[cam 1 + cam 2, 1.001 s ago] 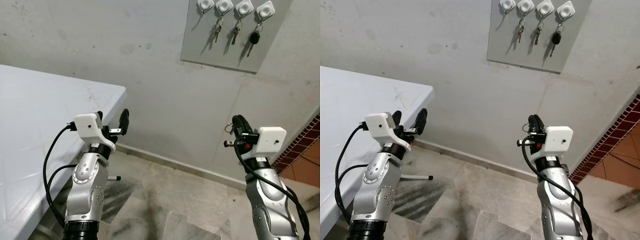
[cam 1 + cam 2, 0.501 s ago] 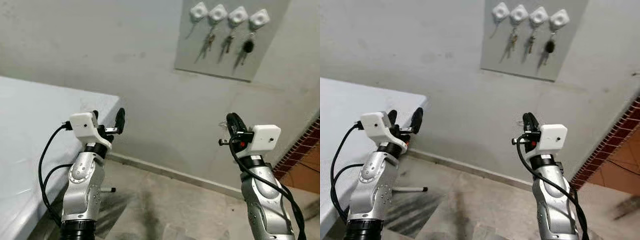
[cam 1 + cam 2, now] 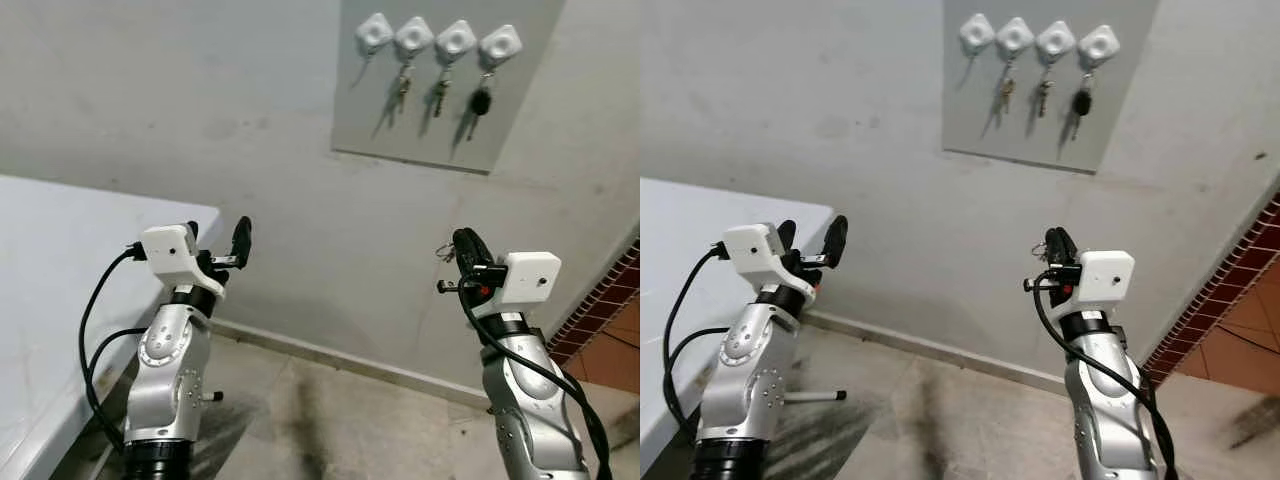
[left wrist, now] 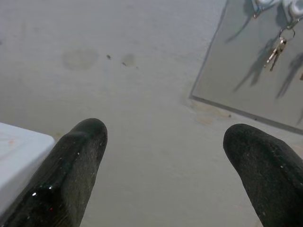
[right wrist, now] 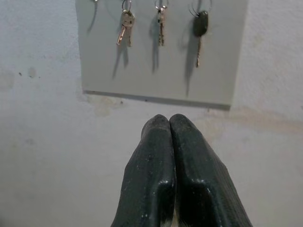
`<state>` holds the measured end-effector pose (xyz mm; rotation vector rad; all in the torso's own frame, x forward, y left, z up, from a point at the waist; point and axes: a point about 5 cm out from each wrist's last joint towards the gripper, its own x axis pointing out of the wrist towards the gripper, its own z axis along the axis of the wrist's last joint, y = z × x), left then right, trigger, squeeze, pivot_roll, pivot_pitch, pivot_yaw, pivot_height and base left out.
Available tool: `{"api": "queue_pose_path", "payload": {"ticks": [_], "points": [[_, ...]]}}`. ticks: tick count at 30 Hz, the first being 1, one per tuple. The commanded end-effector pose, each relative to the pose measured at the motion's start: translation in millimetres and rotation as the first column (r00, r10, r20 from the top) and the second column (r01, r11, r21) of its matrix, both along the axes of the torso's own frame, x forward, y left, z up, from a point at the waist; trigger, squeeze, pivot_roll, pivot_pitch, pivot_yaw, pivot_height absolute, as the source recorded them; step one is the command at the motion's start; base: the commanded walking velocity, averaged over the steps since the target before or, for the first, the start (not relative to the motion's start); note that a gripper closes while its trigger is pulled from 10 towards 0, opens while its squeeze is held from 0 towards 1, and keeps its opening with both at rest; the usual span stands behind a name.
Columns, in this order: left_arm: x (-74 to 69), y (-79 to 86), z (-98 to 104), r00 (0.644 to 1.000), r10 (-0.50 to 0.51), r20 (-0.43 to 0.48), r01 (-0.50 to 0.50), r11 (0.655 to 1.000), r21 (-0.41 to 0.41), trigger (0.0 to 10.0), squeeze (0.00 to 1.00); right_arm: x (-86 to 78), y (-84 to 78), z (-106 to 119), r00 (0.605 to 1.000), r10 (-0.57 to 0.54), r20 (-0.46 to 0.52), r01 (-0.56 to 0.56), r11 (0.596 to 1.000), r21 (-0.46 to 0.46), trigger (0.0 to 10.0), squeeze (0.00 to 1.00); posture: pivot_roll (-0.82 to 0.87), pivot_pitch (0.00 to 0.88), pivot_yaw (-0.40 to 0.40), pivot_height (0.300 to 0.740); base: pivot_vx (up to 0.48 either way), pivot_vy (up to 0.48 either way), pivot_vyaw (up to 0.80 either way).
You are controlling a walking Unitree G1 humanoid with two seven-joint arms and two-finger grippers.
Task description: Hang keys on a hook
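The right gripper is clenched, its two black fingers pressed flat against each other along their length. A small metal key ring juts out at the side of those fingers, seemingly pinched between them. Whatever hangs from the ring is too small to make out. This gripper is held up in the air below the grey board on the wall, under the board's right part and well short of it, with its fingers pointing toward the board.

The left gripper is released, fingers spread wide with bare wall showing between them, and it touches nothing. It sits below and to the left of the board, above the corner of a white table.

On the board itself, four white hooks run in a row along the upper edge. The leftmost hook casts only a shadow beneath it. The next two each carry a small bunch of metal keys, and the rightmost carries a black-headed key.

Below the board, the grey wall meets a tiled floor. A strip of red brick shows to the board's lower right.
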<state>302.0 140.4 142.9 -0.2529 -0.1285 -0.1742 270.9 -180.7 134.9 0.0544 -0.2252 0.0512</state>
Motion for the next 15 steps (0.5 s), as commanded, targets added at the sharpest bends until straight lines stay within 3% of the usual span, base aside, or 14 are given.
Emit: {"api": "queue_pose_path", "payload": {"ticks": [1,15], "points": [[-0.6,11.9,1.4,0.999,0.039,0.002,-0.039,0.999,0.020,10.0,0.00,2.2,8.1,5.8,0.999,0.029,0.022,-0.030,0.999,0.013,10.0,0.00,-0.01,0.000,-0.024,0.740,0.300,0.000,0.00],[-3.1,11.6,-0.1,0.999,0.033,-0.004,-0.033,0.999,0.025,10.0,0.00,1.5,9.3,4.5,0.999,0.037,0.017,-0.037,0.999,0.014,10.0,0.00,-0.01,0.000,-0.024,0.740,0.302,0.000,0.00]]}}
